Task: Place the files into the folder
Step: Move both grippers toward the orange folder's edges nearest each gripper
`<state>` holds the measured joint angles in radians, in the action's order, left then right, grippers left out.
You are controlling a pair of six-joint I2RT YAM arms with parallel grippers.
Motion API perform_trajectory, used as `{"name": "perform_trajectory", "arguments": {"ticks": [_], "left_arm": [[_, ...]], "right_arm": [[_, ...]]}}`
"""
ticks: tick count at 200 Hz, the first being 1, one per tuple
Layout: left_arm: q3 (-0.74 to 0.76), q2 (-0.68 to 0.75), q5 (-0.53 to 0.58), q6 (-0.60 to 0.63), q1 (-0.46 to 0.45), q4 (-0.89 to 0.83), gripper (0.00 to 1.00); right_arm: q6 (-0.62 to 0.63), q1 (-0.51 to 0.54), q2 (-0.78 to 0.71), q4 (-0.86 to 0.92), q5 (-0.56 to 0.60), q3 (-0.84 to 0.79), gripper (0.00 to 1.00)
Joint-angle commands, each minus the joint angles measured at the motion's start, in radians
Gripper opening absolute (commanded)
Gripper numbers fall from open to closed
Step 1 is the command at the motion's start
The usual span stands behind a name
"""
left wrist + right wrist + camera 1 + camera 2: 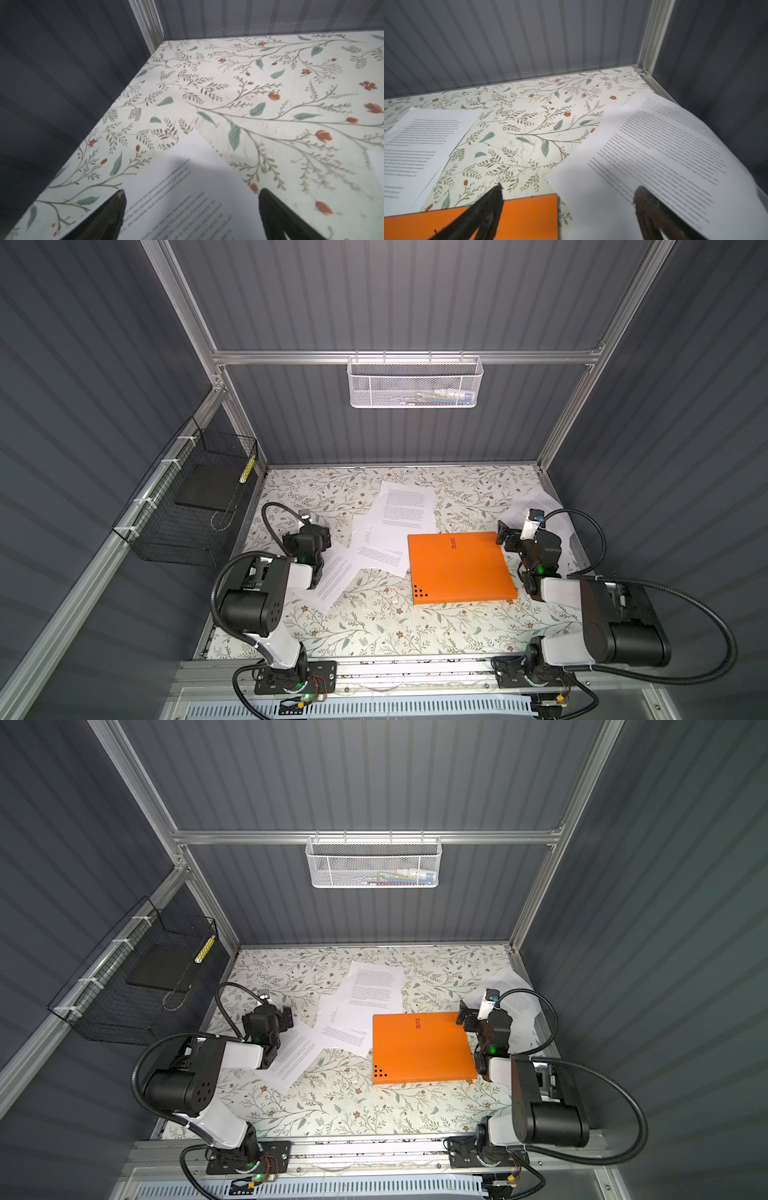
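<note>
Left gripper (192,193) gapes wide, empty, hanging over a printed sheet (187,207) on the table's left side. Right gripper (570,188) also wide & empty, at far right corner of folder (529,216): one finger over orange cover, other over curled sheet (664,155) by right wall. Folder lies shut, orange up, flat on floral table (374,626), right of ctr. Remaining files (405,506) overlap loosely beyond its left & far edges, w/ folder lapping over them. Further back: black wire basket (166,539) on left wall, white mesh basket (415,381) on rear rail.
</note>
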<state>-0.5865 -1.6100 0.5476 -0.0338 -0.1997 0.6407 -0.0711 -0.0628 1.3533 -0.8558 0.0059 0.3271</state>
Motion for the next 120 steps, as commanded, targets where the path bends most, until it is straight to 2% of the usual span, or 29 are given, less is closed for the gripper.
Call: {"name": "perform_trajectory", "arguments": {"ticks": [1,8,15,26,34,40,46,57,81,105,120], "left_arm": [[-0.19,0.127,0.073,-0.131,-0.064,-0.387,1.0],[-0.271,0.139,0.034,-0.236,-0.073,-0.574,1.0],[-0.335,0.137,-0.029,-0.283,-0.08,-0.701,1.0],[-0.38,0.137,-0.084,-0.359,-0.108,-0.815,1.0],[-0.383,0.152,-0.186,-0.406,-0.12,-0.861,1.0],[-0.373,0.165,-0.288,-0.43,-0.129,-0.878,1.0],[-0.362,0.176,-0.375,-0.458,-0.143,-0.894,1.0],[-0.336,0.192,-0.473,-0.507,-0.184,-0.918,1.0],[-0.318,0.192,-0.513,-0.553,-0.346,-0.979,1.0],[-0.27,0.156,-0.599,-0.629,-0.448,-0.945,1.0],[-0.252,0.143,-0.587,-0.66,-0.49,-0.938,1.0]], "right_arm": [[-0.04,0.052,-0.157,0.193,0.256,0.062,0.99],[-0.097,0.054,-0.195,0.28,0.286,0.097,0.99],[-0.157,0.052,-0.225,0.366,0.301,0.129,0.99],[-0.282,0.048,-0.272,0.456,0.31,0.161,0.99],[-0.388,0.045,-0.289,0.514,0.314,0.17,0.99],[-0.439,0.032,-0.296,0.532,0.279,0.172,0.99],[-0.485,0.009,-0.306,0.577,0.196,0.181,0.99],[-0.563,-0.027,-0.317,0.671,0.078,0.201,0.99],[-0.63,-0.035,-0.361,0.767,-0.06,0.166,0.99],[-0.645,-0.041,-0.424,0.896,-0.074,0.129,0.99],[-0.636,-0.043,-0.482,0.951,-0.078,0.114,0.99]]}}
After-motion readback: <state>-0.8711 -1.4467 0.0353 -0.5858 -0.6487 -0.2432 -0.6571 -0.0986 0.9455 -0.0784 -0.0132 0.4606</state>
